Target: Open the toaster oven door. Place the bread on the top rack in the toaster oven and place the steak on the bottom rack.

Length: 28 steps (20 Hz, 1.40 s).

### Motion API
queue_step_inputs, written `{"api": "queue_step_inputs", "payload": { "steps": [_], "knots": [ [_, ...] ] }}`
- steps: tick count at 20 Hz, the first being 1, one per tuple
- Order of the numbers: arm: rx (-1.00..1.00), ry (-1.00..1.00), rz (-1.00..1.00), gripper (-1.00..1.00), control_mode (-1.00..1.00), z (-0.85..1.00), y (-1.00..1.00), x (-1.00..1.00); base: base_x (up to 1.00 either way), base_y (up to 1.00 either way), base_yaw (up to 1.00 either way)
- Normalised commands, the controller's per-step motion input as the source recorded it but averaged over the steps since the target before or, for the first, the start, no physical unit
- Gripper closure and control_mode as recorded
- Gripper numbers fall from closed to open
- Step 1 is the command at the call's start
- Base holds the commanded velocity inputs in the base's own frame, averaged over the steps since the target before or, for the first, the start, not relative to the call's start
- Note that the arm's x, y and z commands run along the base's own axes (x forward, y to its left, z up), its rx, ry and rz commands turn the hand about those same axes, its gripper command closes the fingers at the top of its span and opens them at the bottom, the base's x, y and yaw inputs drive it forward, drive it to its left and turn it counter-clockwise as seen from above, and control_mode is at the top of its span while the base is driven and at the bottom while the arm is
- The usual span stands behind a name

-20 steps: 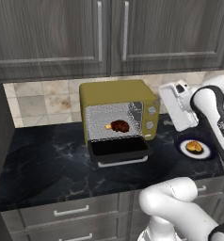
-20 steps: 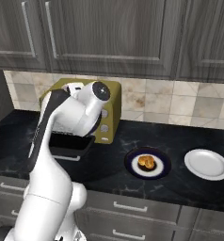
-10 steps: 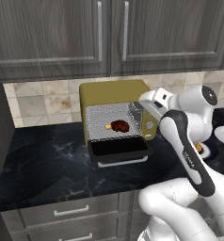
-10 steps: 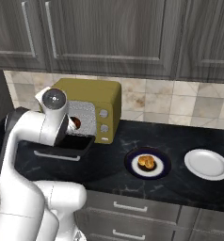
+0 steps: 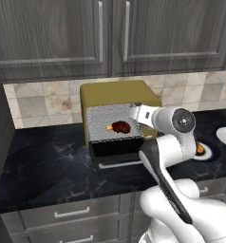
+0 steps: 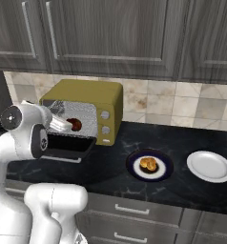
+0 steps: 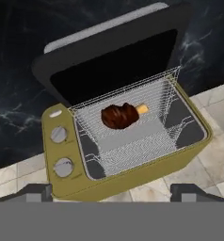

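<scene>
Left base view: the oven door (image 5: 116,148) hangs open, the steak (image 5: 120,126) sits inside on a rack, so that part looks done; right base view: the bread (image 6: 148,164), a golden lump, waits on a dark plate (image 6: 134,169); hand view: the gripper (image 7: 111,193) is spread wide, holding nothing.

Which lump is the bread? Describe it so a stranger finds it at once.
Start at the yellow toaster oven on the black counter; two plates lie to its right. The bread is the golden-orange lump on the dark-rimmed plate nearer the oven. That sets it apart from the white plate beyond and the darker reddish-brown steak inside the oven.
</scene>
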Motion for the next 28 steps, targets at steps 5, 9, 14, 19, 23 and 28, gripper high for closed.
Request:
{"api": "queue_step_inputs", "payload": {
  "steps": [5,9,14,19,23,28],
  "knots": [
    [-0.33,-0.28,-0.09,-1.0,-1.0,0.0,0.25,-0.06,0.0,0.0,0.0],
    [-0.24,-0.21,-0.05,-1.0,-1.0,0.01,0.12,0.0,0.0,0.0,0.0],
    [-0.17,-0.03,0.0,-1.0,-1.0,0.0,0.0,0.0,0.0,0.0,0.0],
    [-0.12,0.0,0.0,-1.0,-1.0,-0.02,0.0,0.06,0.0,0.0,0.0],
    [-0.01,0.0,0.0,-1.0,-1.0,-0.03,0.0,0.11,0.0,0.0,0.0],
    [0.06,0.0,0.0,-1.0,-1.0,0.0,-0.07,0.22,0.0,0.0,0.0]
  ]
}}
